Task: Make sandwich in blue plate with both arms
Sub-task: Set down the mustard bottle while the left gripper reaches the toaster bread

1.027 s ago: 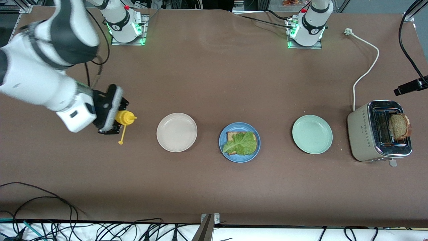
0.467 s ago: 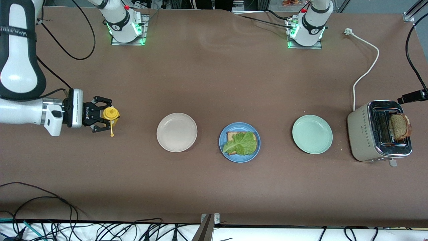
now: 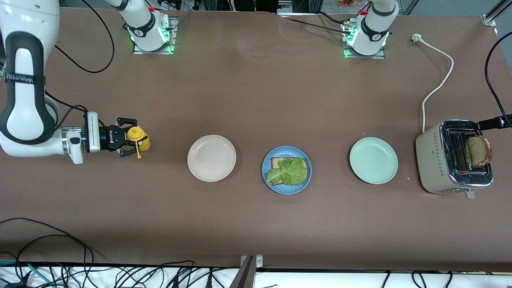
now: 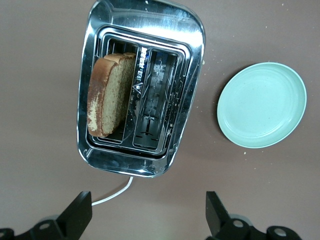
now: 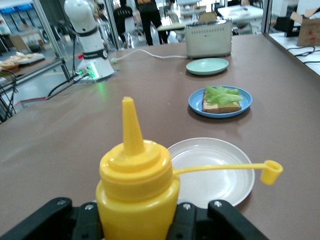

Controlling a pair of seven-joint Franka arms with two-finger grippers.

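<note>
Tabletop: right pincer (image 3: 129, 140) clamps yellow bottle (image 3: 139, 139).

Toaster (image 4: 142, 90) top shiny chrome; yellow bottle (image 5: 137, 192) glossy plastic; tablecloth (image 3: 256, 100) matt.

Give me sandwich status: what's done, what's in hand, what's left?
Done: one bread slice topped with lettuce sits on the blue plate. In hand: right gripper is shut on the yellow squeeze bottle, cap off its nozzle. Left gripper hangs open over the toaster. Left: the second bread slice is in the toaster slot.
</note>
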